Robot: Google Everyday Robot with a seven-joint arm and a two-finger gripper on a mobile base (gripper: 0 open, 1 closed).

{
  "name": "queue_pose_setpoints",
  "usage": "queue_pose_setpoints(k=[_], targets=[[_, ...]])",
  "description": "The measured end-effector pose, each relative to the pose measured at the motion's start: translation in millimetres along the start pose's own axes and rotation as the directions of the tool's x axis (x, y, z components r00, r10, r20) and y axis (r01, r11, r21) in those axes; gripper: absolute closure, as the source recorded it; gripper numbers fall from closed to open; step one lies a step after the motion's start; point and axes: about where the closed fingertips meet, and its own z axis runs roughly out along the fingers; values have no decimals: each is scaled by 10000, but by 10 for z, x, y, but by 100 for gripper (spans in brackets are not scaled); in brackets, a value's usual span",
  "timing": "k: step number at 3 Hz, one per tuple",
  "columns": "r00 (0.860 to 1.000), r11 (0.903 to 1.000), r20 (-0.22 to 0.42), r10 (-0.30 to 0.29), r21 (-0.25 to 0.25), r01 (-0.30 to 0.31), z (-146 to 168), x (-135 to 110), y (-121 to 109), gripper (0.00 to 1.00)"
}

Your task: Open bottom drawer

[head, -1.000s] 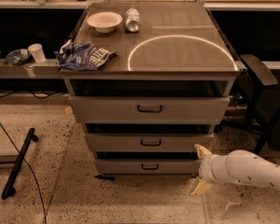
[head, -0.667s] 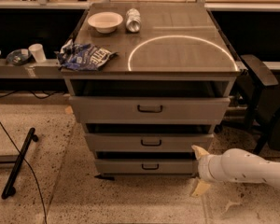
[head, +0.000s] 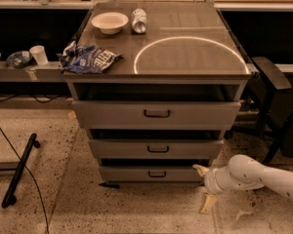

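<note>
Three grey drawers in the stack, and the bottom drawer (head: 132, 174) sat lowest, just above the floor (head: 136, 209). The gripper (head: 204, 186) hung spread wide, gripping nothing, at that drawer front's right end. On the tabletop were one bowl (head: 110, 22) and one can (head: 138, 20) near the far edge, and one bag (head: 88, 58) at the left edge. There was bare floor in front.

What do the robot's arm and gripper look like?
The arm is smooth and white, with thick rounded shells and a ring at the wrist. The gripper, low beside the bottom drawer, has two pale cream, tapered fingers. No cables show.
</note>
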Motion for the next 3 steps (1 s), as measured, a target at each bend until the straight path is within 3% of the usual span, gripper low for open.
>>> queue_pose_setpoints(k=[1,2,3], targets=[[9997,9995,208,-163,-284,169,117,46,41,0],[9997,9995,208,-163,-284,169,117,46,41,0],[9983,9984,169,-549,-90,551,297,41,-27,0]])
